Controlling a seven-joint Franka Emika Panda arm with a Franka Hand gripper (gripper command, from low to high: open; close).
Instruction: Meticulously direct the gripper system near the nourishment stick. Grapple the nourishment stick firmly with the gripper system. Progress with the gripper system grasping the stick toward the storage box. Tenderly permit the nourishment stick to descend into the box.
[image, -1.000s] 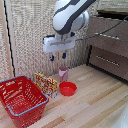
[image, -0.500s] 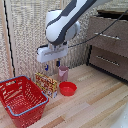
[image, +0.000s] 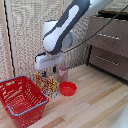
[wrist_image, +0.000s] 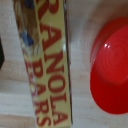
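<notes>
Wrist view alone reads "GRANOLA BARS" on the nourishment stick (wrist_image: 47, 65); fingers' (image: 48, 74) state seems indiscernible.

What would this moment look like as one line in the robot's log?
phase: approach | gripper: above snack pack, not grasped | pack: on floor between basket and red bowl | basket: no pack inside

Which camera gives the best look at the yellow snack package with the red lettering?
The wrist view. The yellow snack package fills much of that picture, with red letters readable along it, beside the round red bowl. In the exterior view the package is small and blurred, in plain view below the white gripper head.
</notes>
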